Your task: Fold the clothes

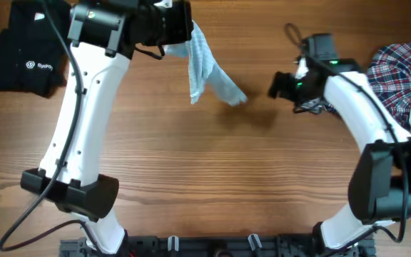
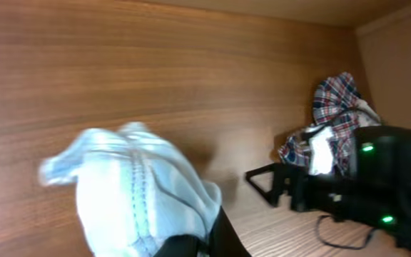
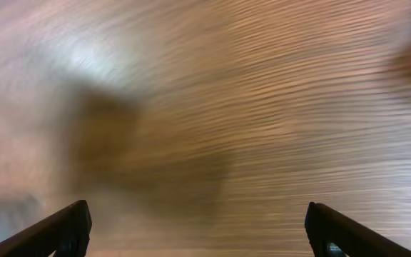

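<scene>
Currently: 1 pale-blue striped garment (image 1: 204,68), bunched, upper end clamped in the left gripper (image 1: 179,43), the rest trailing over the table (image 1: 212,164), top centre.
Right gripper (image 1: 274,87): jaws wide apart, empty, near the trailing end.
1 plaid shirt (image 1: 398,71), right edge; 1 black logo garment (image 1: 20,57), top left.
Risk: gripped by 1 bunched end, the cloth could twist or land crumpled, and the right gripper might pinch several layers rather than 1 corner.

A: We get even, soft overhead light, a faint shadow on the table (image 1: 212,164) at three o'clock of centre.
B: Our right wrist view is all smear; in the left one the pale-blue garment (image 2: 134,193) blurs at seven o'clock.
</scene>
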Tool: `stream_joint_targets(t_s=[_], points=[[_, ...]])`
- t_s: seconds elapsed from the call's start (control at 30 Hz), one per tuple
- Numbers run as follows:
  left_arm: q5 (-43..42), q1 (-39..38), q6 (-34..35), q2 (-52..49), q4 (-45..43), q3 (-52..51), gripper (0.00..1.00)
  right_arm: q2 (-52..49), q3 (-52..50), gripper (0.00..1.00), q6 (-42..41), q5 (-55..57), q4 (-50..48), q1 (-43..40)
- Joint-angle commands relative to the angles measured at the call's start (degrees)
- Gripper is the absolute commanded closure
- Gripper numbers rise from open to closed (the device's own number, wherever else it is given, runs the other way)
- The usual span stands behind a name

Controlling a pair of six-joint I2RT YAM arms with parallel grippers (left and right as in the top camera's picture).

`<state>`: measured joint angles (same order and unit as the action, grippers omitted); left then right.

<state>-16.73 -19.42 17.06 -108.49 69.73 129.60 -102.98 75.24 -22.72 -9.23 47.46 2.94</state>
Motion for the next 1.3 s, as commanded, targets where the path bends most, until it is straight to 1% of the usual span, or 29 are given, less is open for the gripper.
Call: stream_joint_targets(t_s=[0.0, 0.13, 0.23, 0.27, 0.37, 0.43, 0.53, 0.57, 0.63, 0.7, 0.73, 0.8, 0.87, 0.9, 0.97, 1.0, 1.03, 1.07, 1.13, 1.2, 1.27], points=[[5.05, -2.23, 3.19, -2.62, -2.12, 0.48, 0.96, 2.67, 0.07, 0.02, -0.33, -1.75, 1.27, -6.19], [5.33, -5.86, 7.32, -5.7, -5.27, 0.48, 0.96, 2.71, 0.07, 0.01, 0.42, -1.75, 2.86, -12.92], [5.27, -9.46, 11.54, -7.89, -12.59, 0.48, 0.96, 2.71, 0.07, 0.0, 0.04, -3.26, 3.04, -17.75], [5.27, -11.21, 11.96, -8.33, -16.68, 0.48, 0.96, 2.71, 0.07, 0.0, 0.07, -4.59, 3.06, -19.39], [5.31, -14.27, 11.98, -8.44, -21.35, 0.48, 0.96, 2.71, 0.07, 0.0, 0.24, -7.41, 3.45, -22.6], [5.35, -15.26, 11.93, -8.44, -19.96, 0.48, 0.96, 2.71, 0.07, 0.0, 0.26, -7.82, 3.72, -23.65], [7.34, -14.1, 11.93, -8.44, -10.38, 0.48, 0.92, 2.71, 0.07, 0.0, 1.77, -7.76, 4.26, -24.02], [7.87, -12.57, 11.85, -8.5, -5.97, 0.48, 0.83, 2.71, 0.07, 0.0, 1.73, -7.8, 4.24, -24.02], [7.85, -9.64, 11.34, -8.55, 0.26, 0.44, 0.44, 2.71, 0.07, 0.0, 1.7, -7.82, 4.0, -24.02], [7.91, -5.42, 8.85, -8.55, 6.97, -0.2, 0.21, 2.71, 0.07, 0.0, 1.7, -9.01, 3.98, -24.02], [8.39, -3.74, 8.83, -8.55, 9.05, -0.26, 0.0, 2.71, 0.07, 0.0, 1.75, -10.12, 3.96, -24.02], [10.95, -0.07, 7.34, -8.55, 11.91, -0.26, 0.0, 2.71, 0.07, 0.01, 1.7, -12.24, 4.02, -24.02], [11.26, 2.12, 7.37, -8.55, 11.74, -0.28, 0.02, 2.71, 0.07, 0.01, 1.79, -13.79, 4.0, -24.0], [11.23, 2.64, 7.34, -8.55, 11.32, -0.26, 0.04, 2.71, 0.07, 0.0, 1.88, -13.99, 4.0, -24.0], [10.45, 2.82, 7.1, -8.55, 10.32, -0.28, 0.11, 2.71, 0.07, 0.0, 3.02, -14.19, 4.0, -23.82], [8.96, 2.62, 6.05, -8.7, 9.62, -0.28, 0.12, 2.71, 0.07, 0.01, 3.45, -14.25, 4.0, -23.74], [6.14, 2.14, 4.2, -9.09, 8.41, -0.28, 0.12, 2.71, 0.07, 0.01, 3.96, -14.36, 3.98, -23.56], [1.9, 1.09, 2.36, -10.19, 6.51, -0.28, 0.12, 2.71, 0.07, 0.0, 6.25, -15.52, 3.72, -23.12], [0.85, -0.59, 0.79, -12.44, 4.79, -0.28, 0.11, 2.71, 0.07, 0.0, 7.19, -15.74, 3.58, -22.93], [-0.66, -1.95, -4.13, -15.37, 3.48, -0.28, 0.1, 2.71, 0.07, 0.0, 8.09, -15.72, 3.58, -22.88], [-4.52, -2.99, -11.1, -18.99, 1.77, -0.28, 0.1, 2.71, 0.07, 0.01, 9.25, -16.15, 3.58, -22.88]])
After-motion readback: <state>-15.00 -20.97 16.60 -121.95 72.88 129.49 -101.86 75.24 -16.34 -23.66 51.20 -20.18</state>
